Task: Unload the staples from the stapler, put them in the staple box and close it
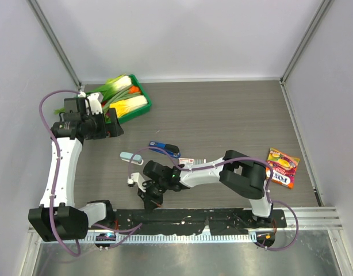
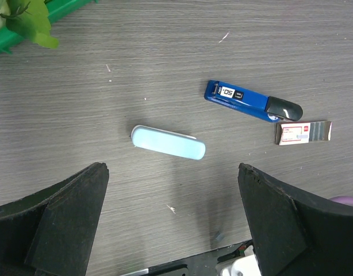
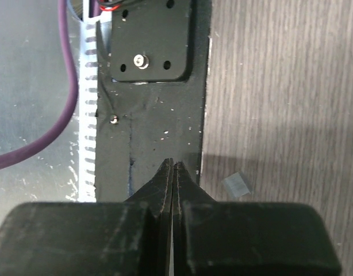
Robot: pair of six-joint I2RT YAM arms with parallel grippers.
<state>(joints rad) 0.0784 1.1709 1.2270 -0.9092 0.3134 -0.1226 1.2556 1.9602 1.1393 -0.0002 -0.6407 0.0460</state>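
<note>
On the grey table (image 2: 251, 52), the stapler (image 2: 168, 142) lies just beyond the left gripper (image 2: 171, 169), which is released wide; the right gripper (image 3: 172, 165) is clenched tight.

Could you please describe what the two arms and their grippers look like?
Both the left arm and right arm have white links, black joint housings and a looping purple cable. The left gripper and right gripper have matte black wedge-shaped fingers.
</note>
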